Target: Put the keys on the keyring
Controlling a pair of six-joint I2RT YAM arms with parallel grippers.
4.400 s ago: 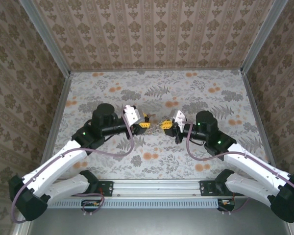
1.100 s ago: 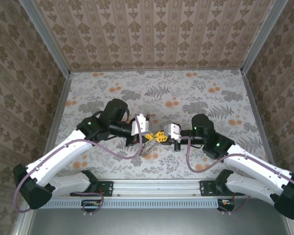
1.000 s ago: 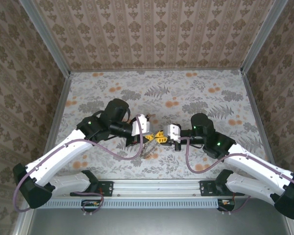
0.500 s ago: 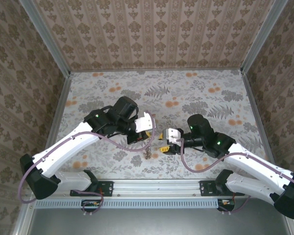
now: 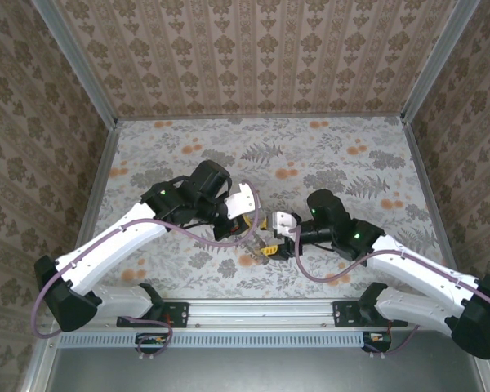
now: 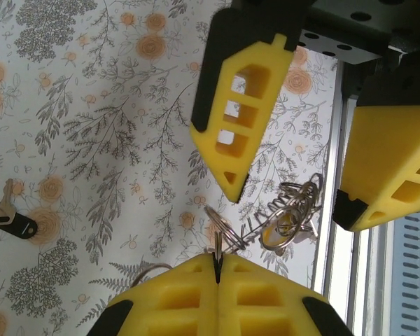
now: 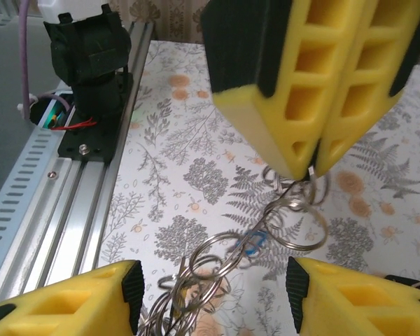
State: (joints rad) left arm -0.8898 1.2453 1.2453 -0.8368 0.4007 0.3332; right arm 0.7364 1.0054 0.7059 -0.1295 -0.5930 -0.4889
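Floral-printed counter (image 5: 327, 147) seen from above: the left pincer (image 5: 247, 222) and right pincer (image 5: 269, 247) meet tip to tip. From the left wrist, the left pincer's ribbed yellow fingers (image 6: 175, 301) are clenched on a thin wire loop of the keyring (image 6: 288, 218). The keyring is a silvery tangle of linked coils between the right pincer's spread fingers (image 6: 241, 119). A black-headed key (image 6: 15, 222) lies flat, well apart. From the right wrist, the right pincer (image 7: 213, 297) stands released. The coils dangle from the clamped left fingers, a blue bit (image 7: 250, 245) among them.
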